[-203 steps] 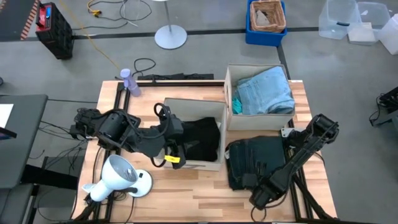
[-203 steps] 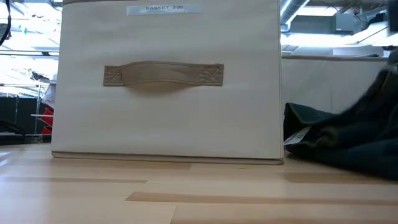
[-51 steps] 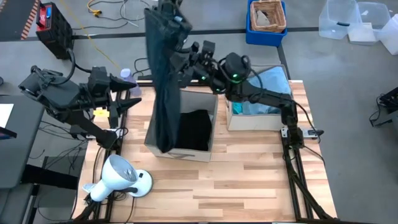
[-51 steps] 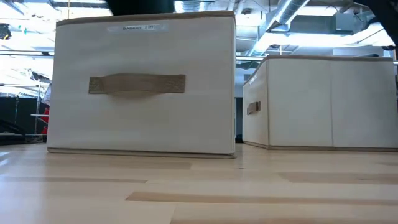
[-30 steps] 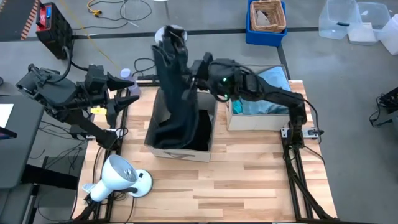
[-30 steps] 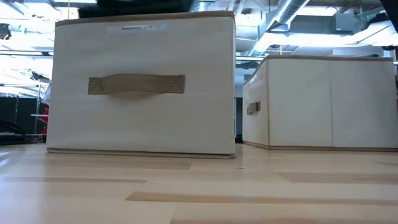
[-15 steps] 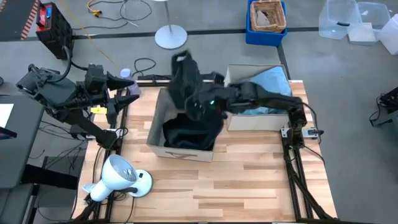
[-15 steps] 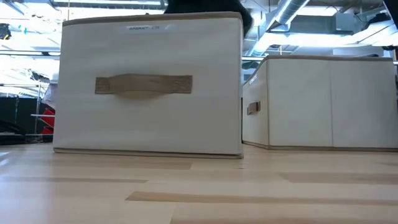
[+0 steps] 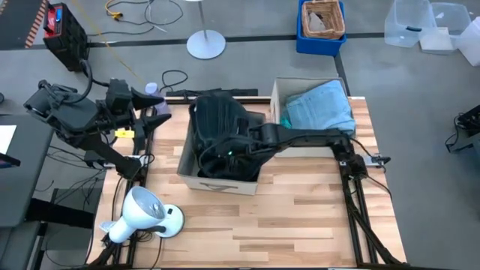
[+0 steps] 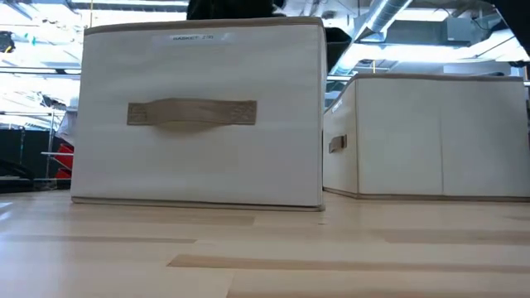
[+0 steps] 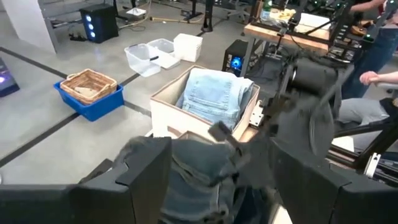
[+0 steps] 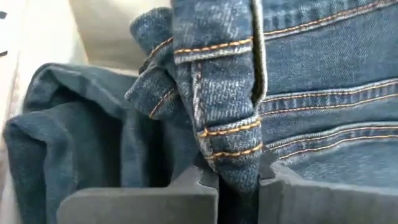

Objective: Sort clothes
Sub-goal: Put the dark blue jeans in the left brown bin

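The dark charcoal jeans (image 9: 217, 124) lie heaped in the left beige box (image 9: 189, 176), with a bulge over its far rim. My right gripper (image 9: 225, 154) reaches into that box from the table's right and is shut on them. They fill the right wrist view (image 12: 93, 124). The black garment is hidden under them. The light blue jeans (image 9: 322, 105) lie in the right beige box (image 9: 276, 90). The teal top shows at that box's left edge. My left gripper (image 9: 154, 112) is open and empty off the table's far left corner. My right gripper pinches a stitched seam fold of the jeans near the waistband (image 12: 231, 163) between its two fingers (image 12: 143, 199). It comes slanting down from the table's right into the box. The rest of the jeans lies slack in the box.
A white lamp-like object (image 9: 142, 214) lies at the table's near left, and a purple bottle (image 9: 152, 94) stands at the far left corner. In the low view the left box (image 10: 199, 116) stands beside the right box (image 10: 431, 132). Bare wood runs along the near edge (image 9: 300, 225).
My right gripper has come up and over to the left box, still shut on the dark jeans. The jeans, which hung tall above the box, have collapsed into a heap inside it. The box has slid slightly toward the table's left.
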{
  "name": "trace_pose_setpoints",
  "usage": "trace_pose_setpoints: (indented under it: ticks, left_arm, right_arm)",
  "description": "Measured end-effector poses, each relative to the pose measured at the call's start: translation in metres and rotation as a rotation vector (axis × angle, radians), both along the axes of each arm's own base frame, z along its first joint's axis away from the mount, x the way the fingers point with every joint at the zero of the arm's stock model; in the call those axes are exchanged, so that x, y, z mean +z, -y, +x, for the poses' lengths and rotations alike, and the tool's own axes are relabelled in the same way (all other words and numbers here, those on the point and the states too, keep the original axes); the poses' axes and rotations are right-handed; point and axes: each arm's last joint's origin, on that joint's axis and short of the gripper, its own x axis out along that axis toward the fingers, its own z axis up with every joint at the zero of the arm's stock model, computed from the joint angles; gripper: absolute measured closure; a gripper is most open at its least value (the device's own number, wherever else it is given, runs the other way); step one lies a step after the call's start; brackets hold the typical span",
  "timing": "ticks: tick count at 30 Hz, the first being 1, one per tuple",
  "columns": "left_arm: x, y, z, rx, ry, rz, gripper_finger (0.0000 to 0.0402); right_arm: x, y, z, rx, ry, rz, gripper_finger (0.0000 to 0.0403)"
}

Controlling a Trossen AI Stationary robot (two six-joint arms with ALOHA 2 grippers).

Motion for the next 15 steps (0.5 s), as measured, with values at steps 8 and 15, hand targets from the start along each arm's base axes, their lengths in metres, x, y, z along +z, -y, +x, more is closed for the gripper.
trace_pose_setpoints:
  ticks: [8, 15]
  left_arm:
    - [-0.003, 0.005, 0.01, 0.016, -0.005, -0.018, 0.0146]
    - [-0.005, 0.008, 0.016, 0.023, -0.009, -0.03, 0.0146]
  right_arm:
    - [-0.048, -0.017, 0.024, 0.053, -0.109, 0.173, 0.0365]
    - [-0.041, -0.023, 0.019, 0.054, -0.085, 0.232, 0.0303]
